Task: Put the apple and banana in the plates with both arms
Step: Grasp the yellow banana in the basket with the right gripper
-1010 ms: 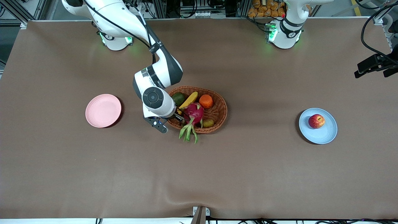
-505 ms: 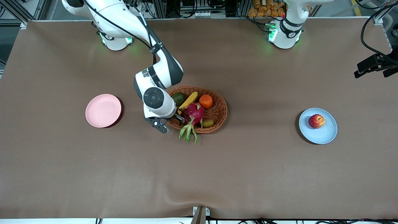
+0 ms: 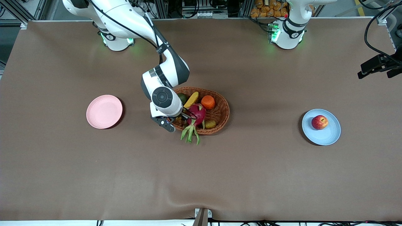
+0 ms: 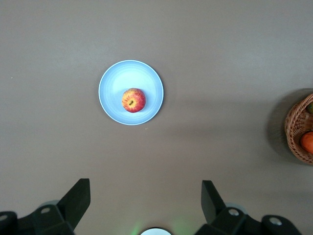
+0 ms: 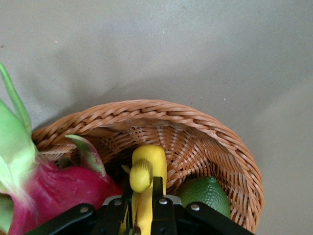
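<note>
Bench point(image 3: 94, 175) covered with brown mat, slight wrinkle at the edge nearest the front camera. Metal framing point(image 3: 19, 9) and cable bundles point(image 3: 194, 8) along the edge by the bases. Lighting even, soft shadows.

banana point(image 5: 145, 181) — in basket, not held yet

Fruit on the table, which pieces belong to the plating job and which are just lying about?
Part of the job:
- banana, in the basket, right claw part open at it, not yet gripping
- apple, already on the blue plate
- pink plate, bare
- left claw, open, waiting above the table

Just lying about:
- wicker basket
- dragon fruit
- orange
- green fruit
</note>
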{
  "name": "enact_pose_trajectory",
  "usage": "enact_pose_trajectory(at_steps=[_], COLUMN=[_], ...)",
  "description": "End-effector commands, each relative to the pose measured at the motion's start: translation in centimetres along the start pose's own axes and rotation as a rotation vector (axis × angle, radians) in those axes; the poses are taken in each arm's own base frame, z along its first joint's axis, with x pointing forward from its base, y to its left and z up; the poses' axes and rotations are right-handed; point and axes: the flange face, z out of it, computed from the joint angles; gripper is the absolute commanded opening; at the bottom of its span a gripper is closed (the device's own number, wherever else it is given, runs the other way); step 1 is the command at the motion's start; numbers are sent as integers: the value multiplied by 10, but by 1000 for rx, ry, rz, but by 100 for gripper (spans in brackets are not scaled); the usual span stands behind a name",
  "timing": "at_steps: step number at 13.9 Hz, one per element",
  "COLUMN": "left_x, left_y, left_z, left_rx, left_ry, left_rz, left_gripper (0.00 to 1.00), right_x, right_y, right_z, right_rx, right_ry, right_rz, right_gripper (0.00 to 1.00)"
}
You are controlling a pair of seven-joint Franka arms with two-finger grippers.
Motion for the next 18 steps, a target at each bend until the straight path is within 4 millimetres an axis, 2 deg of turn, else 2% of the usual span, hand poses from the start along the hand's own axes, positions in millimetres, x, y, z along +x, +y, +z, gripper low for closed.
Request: enact_pose_trajectory(at_steps=[1, 4, 6, 18], left_x=[2, 2, 2, 2], left_y=[-2, -1, -1, -2], left_z=[1, 1, 1, 3], left_rx=[17, 17, 17, 17], left_ry=[-6, -6, -6, -9], left_rz=[15, 16, 18, 16], left_gripper=[100, 100, 100, 100], right_x=[8, 9, 9, 16], right_y=[-1, -1, -2, 0], right_z=[-4, -4, -4, -3], right_rx=[4, 7, 11, 7], right_ry=[4, 5, 5, 13], right_rz=[21, 26, 29, 31], right_gripper=[18, 19, 27, 24])
